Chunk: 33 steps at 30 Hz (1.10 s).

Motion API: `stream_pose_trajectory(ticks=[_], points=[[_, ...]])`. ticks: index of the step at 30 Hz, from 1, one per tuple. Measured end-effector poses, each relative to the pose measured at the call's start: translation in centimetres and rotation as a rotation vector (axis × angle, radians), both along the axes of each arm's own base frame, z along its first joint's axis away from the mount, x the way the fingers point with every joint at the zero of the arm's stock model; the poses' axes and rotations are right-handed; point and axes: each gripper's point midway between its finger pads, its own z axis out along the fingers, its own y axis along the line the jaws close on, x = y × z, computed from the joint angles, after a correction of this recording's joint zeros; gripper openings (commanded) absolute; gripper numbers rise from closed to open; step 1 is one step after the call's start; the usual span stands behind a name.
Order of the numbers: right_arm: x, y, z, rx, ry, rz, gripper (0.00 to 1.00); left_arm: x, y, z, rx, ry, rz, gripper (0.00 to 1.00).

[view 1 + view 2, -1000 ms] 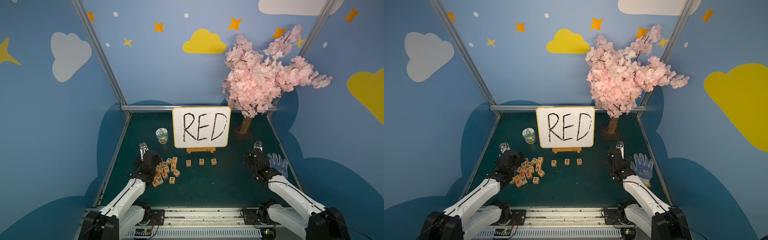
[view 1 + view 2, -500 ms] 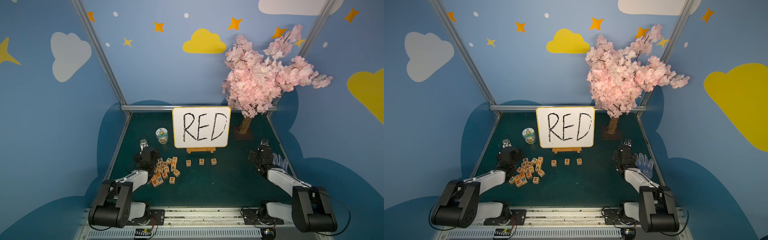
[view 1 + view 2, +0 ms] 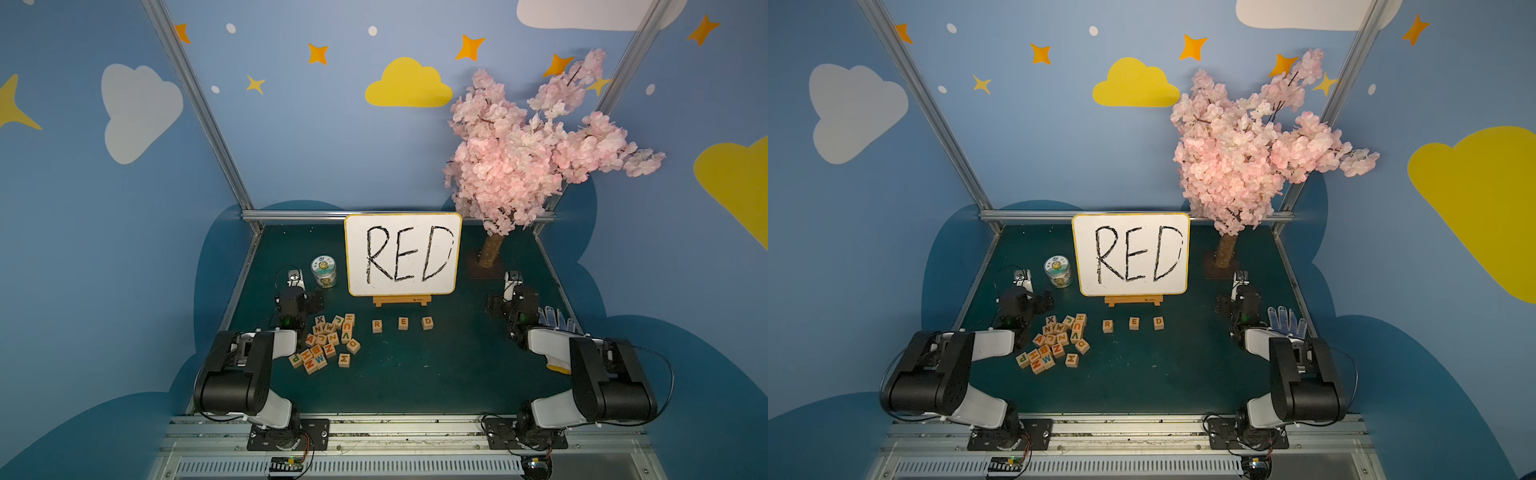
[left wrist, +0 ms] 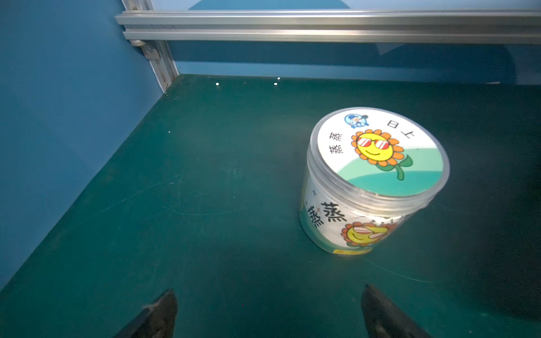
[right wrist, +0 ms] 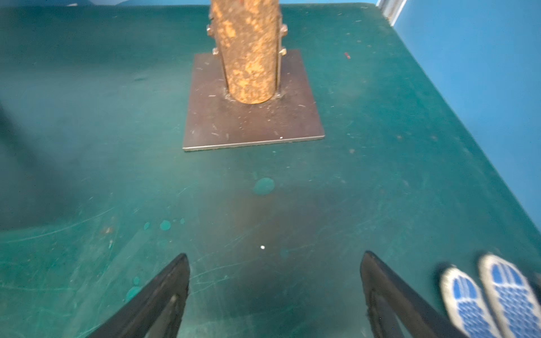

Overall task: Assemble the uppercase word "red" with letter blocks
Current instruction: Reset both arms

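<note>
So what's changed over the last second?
Both arms folded back, elbows tucking down by their bases. The left fingers and right fingers stayed open and empty, roughly where they were at either side; nothing was grabbed or let go. The R, E, D row, the pile, jar, board and glove stayed put.

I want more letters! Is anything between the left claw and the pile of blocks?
Nothing visible. The open left gripper sits just beside the pile of blocks; the jar stands farther back, off that path.
</note>
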Motion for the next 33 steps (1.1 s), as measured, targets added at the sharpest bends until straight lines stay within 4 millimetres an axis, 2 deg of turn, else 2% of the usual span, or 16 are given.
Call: stream_pose_trajectory(ticks=[4,9,33], points=[[0.3,0.3,0.5,0.004,-0.026,0.016,0.91,-0.2,-1.0,-0.6,-0.022,0.002,-0.058,0.99],[0.4,0.4,0.7,0.006,-0.031,0.023,0.90,0.0,-1.5,-0.2,-0.031,-0.016,-0.086,0.99],[0.5,0.5,0.7,0.008,-0.034,0.026,0.90,0.2,-1.8,0.2,-0.037,-0.035,-0.102,0.99]])
